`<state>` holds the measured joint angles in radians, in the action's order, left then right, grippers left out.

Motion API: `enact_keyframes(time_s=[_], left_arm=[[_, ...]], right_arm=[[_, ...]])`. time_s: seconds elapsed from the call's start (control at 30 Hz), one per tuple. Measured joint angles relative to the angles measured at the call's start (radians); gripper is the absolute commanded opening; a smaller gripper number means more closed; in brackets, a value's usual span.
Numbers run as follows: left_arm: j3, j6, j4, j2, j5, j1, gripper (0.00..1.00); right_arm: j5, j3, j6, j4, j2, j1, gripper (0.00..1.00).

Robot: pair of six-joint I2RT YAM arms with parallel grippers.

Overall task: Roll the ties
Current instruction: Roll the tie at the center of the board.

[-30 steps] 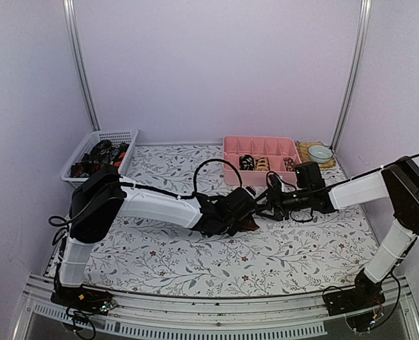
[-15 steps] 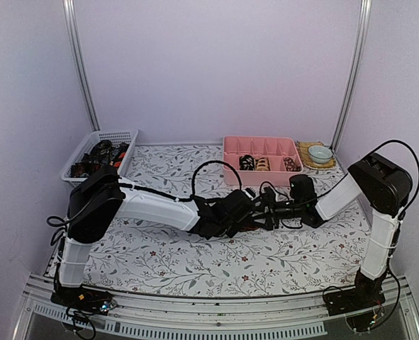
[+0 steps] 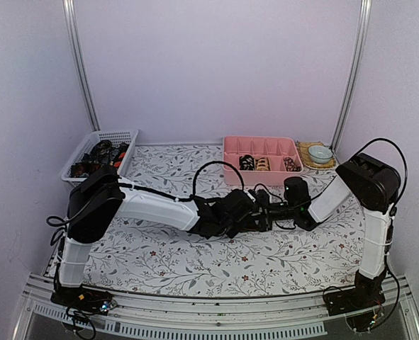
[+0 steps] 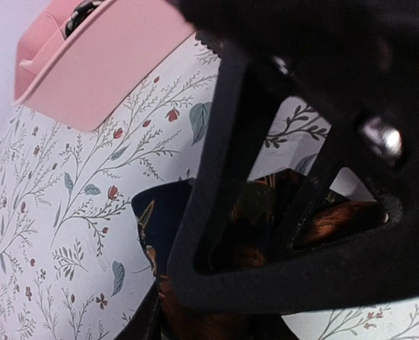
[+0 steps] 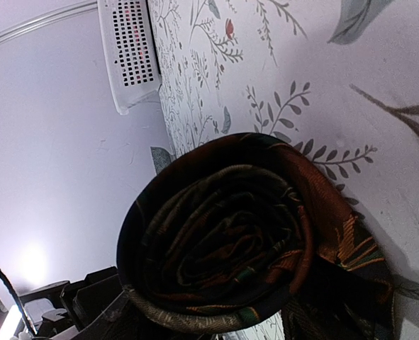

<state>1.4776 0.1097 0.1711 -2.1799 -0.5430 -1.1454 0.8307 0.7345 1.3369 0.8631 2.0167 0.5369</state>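
Observation:
A dark brown patterned tie (image 3: 254, 225) sits as a tight coil on the floral cloth at mid-table. My left gripper (image 3: 246, 218) is shut on it from the left. In the left wrist view its black fingers (image 4: 216, 212) cross the brown folds of the tie (image 4: 195, 315). My right gripper (image 3: 266, 212) is up against the coil from the right, open. The right wrist view looks straight onto the coil's spiral end (image 5: 223, 234), and one ribbed finger (image 5: 337, 312) shows beside it. More ties (image 3: 99, 157) lie loose in the basket. Rolled ties (image 3: 247, 162) stand in the tray.
The pink compartment tray (image 3: 230, 152) stands just behind the grippers and shows close by as a pink wall (image 4: 103, 64). The white mesh basket (image 3: 117, 136) is at the back left. A small bowl (image 3: 320, 152) on a mat is at the back right.
The right arm has folded up and its gripper has slid left, up against the coil, with its jaws wider than before. The left arm and the tie have stayed put.

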Motion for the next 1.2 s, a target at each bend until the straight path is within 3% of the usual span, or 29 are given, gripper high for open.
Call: enact_keyframes(time_s=[0.17,0.4,0.87,1.2], left_arm=[[0.0,-0.006,0.003,0.0,0.012,0.001,0.08],[-0.042,0.0,-0.008,0.035,0.074,0.01,0.47],[-0.28,0.153,-0.074,0.285,0.606,0.158,0.85],[-0.389,0.42,-0.241,0.261,0.895,0.327,0.94]], right_arm=[[0.011,-0.001,0.01,0.037,0.022,0.0,0.47],[0.027,-0.01,0.008,0.082,0.046,0.0,0.44],[0.095,-0.004,-0.028,0.125,0.111,-0.018,0.42],[0.127,0.045,-0.122,0.021,0.114,-0.027,0.42]])
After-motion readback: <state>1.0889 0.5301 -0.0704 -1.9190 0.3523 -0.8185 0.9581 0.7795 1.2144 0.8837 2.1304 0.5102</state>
